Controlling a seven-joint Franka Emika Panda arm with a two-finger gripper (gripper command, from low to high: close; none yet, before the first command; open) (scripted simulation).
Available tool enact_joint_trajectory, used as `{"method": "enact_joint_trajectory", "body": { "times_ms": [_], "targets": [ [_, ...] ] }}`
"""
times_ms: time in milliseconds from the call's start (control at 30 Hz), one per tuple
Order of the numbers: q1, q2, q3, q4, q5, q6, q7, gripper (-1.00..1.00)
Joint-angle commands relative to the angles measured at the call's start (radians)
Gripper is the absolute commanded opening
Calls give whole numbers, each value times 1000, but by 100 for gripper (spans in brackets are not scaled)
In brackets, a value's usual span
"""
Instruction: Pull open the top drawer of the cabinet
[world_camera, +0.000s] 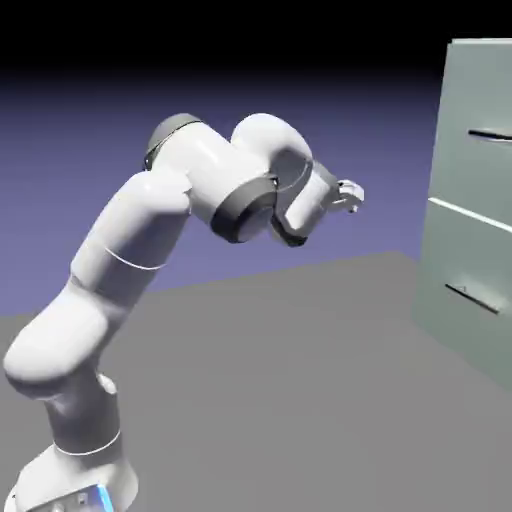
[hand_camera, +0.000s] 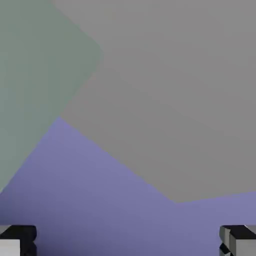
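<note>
Top drawer's (world_camera: 478, 165) dark handle (world_camera: 491, 135) lengthwise near horizontal.

Your arm (world_camera: 140, 220) rises from its base (world_camera: 75, 480) at the exterior view's lower left, bends at the raised elbow, and reaches right. Your wrist (world_camera: 303, 205) slants up and to the right, ending in the claw (world_camera: 352, 196), which points right. In the hand view, your two fingertips (hand_camera: 19, 240) stand wide apart at the bottom corners, with nothing gripped between them.
</note>
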Motion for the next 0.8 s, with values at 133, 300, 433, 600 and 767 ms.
{"method": "enact_joint_trajectory", "body": {
  "times_ms": [133, 300, 433, 600, 767],
  "targets": [
    [-53, 113, 105, 95, -161, -28, -218, 0],
    [-106, 227, 210, 191, -322, -57, -435, 0],
    [-148, 318, 295, 267, -450, -80, -609, 0],
    [-201, 431, 400, 363, -611, -108, -826, 0],
    [-249, 535, 496, 450, -759, -134, -1026, 0]
  ]
}}
